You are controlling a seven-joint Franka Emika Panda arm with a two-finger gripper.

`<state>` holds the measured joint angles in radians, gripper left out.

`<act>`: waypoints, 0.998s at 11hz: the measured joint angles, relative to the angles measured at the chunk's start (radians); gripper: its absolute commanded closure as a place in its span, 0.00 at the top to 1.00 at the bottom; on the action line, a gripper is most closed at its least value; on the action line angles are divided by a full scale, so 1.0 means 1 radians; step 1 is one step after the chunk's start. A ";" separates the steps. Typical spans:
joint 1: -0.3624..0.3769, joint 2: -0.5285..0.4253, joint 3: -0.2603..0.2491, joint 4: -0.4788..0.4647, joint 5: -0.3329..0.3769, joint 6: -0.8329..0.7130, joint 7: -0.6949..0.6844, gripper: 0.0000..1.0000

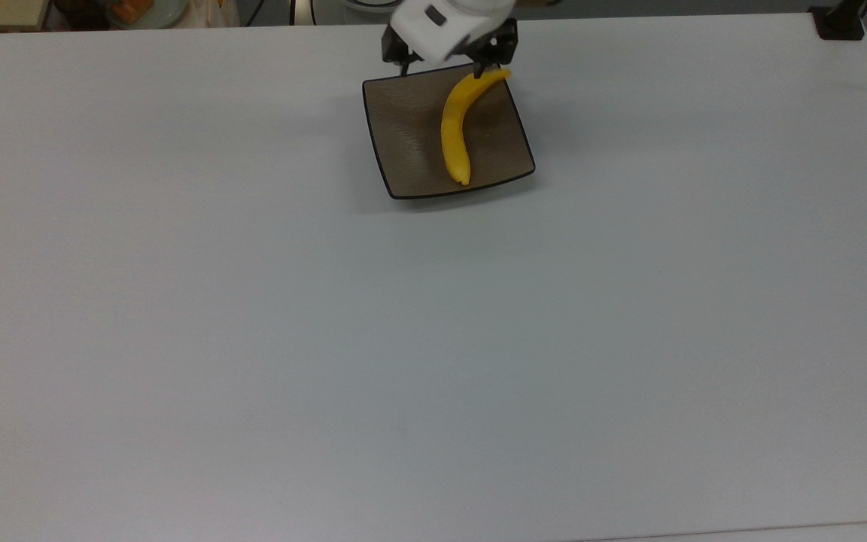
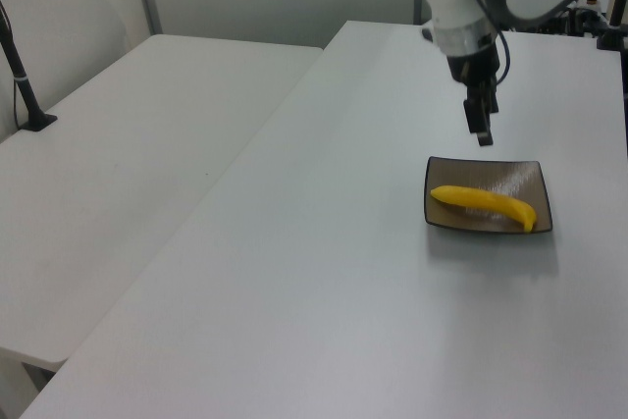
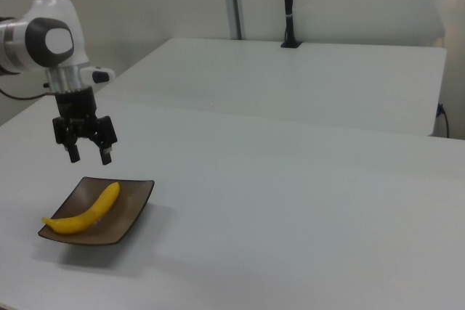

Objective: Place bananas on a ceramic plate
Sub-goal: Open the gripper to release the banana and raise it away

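One banana (image 1: 454,128) lies flat inside the ceramic plate (image 1: 411,120), w/ nothing holding it. Nearest the camera in the right view, lower left of the frame, the plate (image 3: 129,212) sits on the white table (image 3: 305,215) w/ the banana (image 3: 86,213) running across it, one end near the plate's front-left corner, the other near the middle of its back edge. In the top view, the plate is upper centre of the frame; the banana curves from near the plate's lower edge up to its upper right corner, where the tip reaches the rim. In the left view, right of centre, the banana (image 2: 484,205) stretches almost the full width of the plate (image 2: 442,215). Above and just behind the plate hangs the gripper (image 3: 86,153), fingers spread apart, nothing between them, clear of the fruit. In the left view the gripper (image 2: 482,127) hangs over the plate's far edge; top view puts the gripper (image 1: 445,68) at the plate's upper edge. Farther back in the right view, upper middle, a black post (image 3: 289,5) stands at a second table's far edge.
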<state>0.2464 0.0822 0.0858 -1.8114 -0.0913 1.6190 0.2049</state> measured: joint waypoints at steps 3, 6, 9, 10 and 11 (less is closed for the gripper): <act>-0.070 -0.060 -0.002 0.008 0.005 0.097 0.000 1.00; -0.131 -0.061 -0.003 0.006 0.050 0.240 0.023 1.00; -0.165 -0.058 -0.023 0.006 0.080 0.290 0.008 1.00; -0.165 -0.058 -0.043 0.004 0.102 0.290 -0.039 1.00; -0.165 -0.058 -0.062 0.002 0.117 0.280 -0.090 1.00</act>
<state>0.0815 0.0244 0.0234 -1.8092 0.0254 1.8994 0.1145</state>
